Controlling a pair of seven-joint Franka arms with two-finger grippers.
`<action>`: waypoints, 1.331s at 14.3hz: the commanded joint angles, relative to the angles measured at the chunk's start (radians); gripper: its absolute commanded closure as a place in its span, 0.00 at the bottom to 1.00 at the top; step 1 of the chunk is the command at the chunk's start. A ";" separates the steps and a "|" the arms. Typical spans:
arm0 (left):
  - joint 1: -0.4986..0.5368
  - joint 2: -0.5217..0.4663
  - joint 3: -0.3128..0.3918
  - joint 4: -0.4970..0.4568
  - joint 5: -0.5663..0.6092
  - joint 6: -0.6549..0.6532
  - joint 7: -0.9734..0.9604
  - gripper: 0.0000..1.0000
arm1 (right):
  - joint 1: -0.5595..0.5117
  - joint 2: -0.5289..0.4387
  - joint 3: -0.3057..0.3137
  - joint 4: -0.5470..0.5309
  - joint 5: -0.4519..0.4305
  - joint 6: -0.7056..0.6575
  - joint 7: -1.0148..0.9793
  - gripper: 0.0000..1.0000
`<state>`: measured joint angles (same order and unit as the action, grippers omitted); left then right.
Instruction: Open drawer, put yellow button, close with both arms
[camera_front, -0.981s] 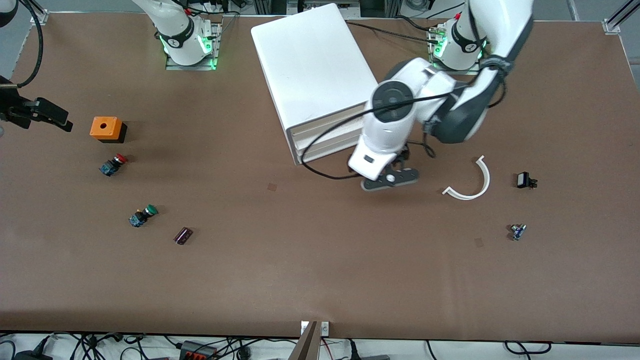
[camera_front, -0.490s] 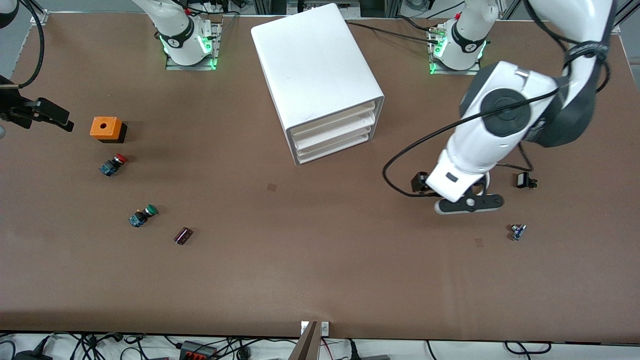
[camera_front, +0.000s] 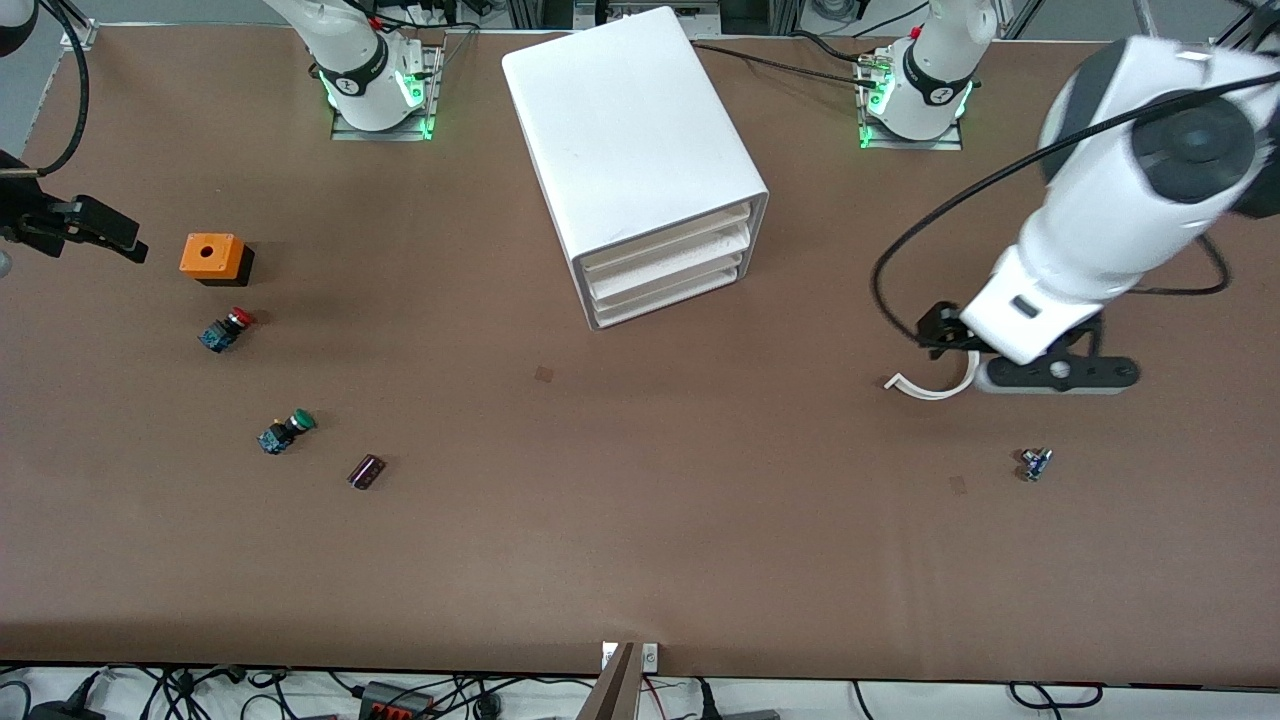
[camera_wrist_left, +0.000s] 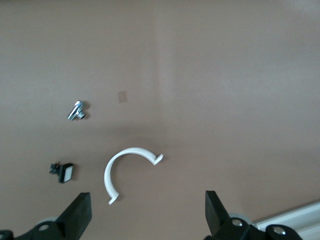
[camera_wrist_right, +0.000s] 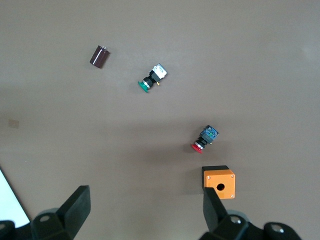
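The white cabinet (camera_front: 625, 120) stands at the middle of the table, and its stacked drawers (camera_front: 670, 262) all sit pushed in. The yellow button is out of view in every frame. My left gripper (camera_front: 1058, 374) hangs open over the table toward the left arm's end, beside a white curved plastic strip (camera_front: 935, 388). In the left wrist view the left gripper (camera_wrist_left: 147, 210) is empty, with the strip (camera_wrist_left: 125, 167) just ahead of it. My right gripper (camera_front: 100, 232) waits open and empty at the right arm's end, and in its own view (camera_wrist_right: 146, 202) nothing lies between its fingers.
Near the right gripper lie an orange box (camera_front: 212, 256), a red-capped button (camera_front: 226, 328), a green-capped button (camera_front: 286, 431) and a dark cylinder (camera_front: 366, 471). A small blue-silver part (camera_front: 1035, 463) and a small black part with a white face (camera_wrist_left: 62, 171) lie near the left gripper.
The left arm has swung away from the front of the drawers toward its own end of the table, and now hangs by the white strip. The right arm has not moved.
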<state>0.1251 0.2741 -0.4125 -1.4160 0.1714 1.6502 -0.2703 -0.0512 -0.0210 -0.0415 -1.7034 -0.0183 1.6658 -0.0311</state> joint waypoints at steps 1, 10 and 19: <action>-0.027 -0.149 0.171 -0.113 -0.134 -0.024 0.210 0.00 | 0.001 -0.014 0.003 -0.002 -0.005 -0.009 -0.004 0.00; -0.142 -0.331 0.379 -0.321 -0.202 0.014 0.280 0.00 | 0.005 -0.014 0.002 -0.002 -0.002 -0.009 -0.003 0.00; -0.131 -0.286 0.366 -0.261 -0.194 0.011 0.278 0.00 | 0.004 -0.014 0.002 -0.004 0.000 -0.003 -0.003 0.00</action>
<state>-0.0124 -0.0306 -0.0526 -1.7018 -0.0106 1.6697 -0.0127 -0.0481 -0.0215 -0.0410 -1.7031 -0.0183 1.6660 -0.0311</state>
